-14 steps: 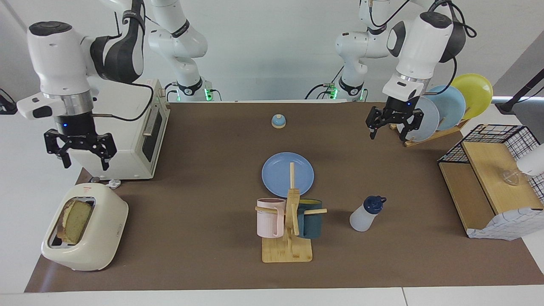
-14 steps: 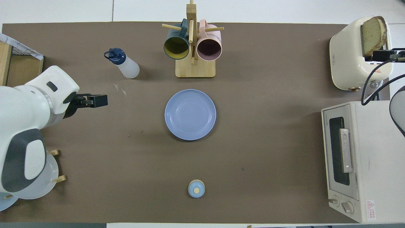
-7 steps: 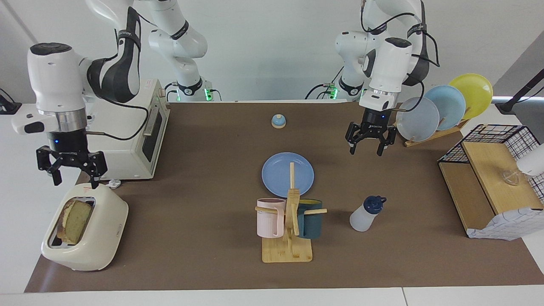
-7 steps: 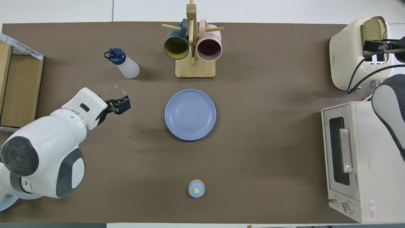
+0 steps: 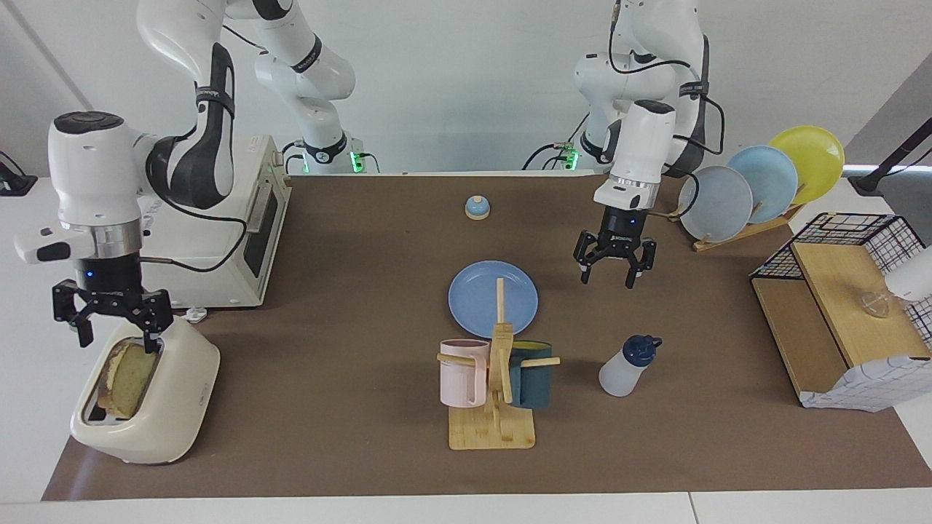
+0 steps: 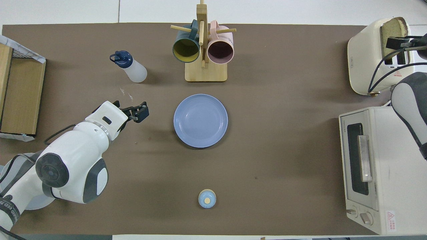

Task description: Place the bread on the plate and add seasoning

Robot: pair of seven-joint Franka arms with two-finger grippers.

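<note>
The bread (image 5: 128, 377) stands in the slot of a cream toaster (image 5: 156, 415) at the right arm's end of the table; it also shows in the overhead view (image 6: 391, 27). My right gripper (image 5: 114, 336) is open just above the toaster, its fingers on either side of the slice's top; it shows in the overhead view too (image 6: 398, 43). The blue plate (image 5: 480, 295) lies flat mid-table (image 6: 200, 120). The seasoning bottle (image 5: 625, 367) stands beside the mug rack (image 6: 131, 68). My left gripper (image 5: 607, 279) (image 6: 131, 108) is open and empty in the air over bare table between the plate and the bottle.
A wooden mug rack (image 5: 495, 422) with a pink and a dark mug stands just farther from the robots than the plate. A toaster oven (image 5: 240, 240) stands near the toaster. A small bell (image 5: 477, 207), a rack of upright plates (image 5: 757, 185) and a wire basket shelf (image 5: 837, 306) are also there.
My right gripper has come down a little to just above the toaster slot. My left gripper has moved from the plate rack toward the plate and lower.
</note>
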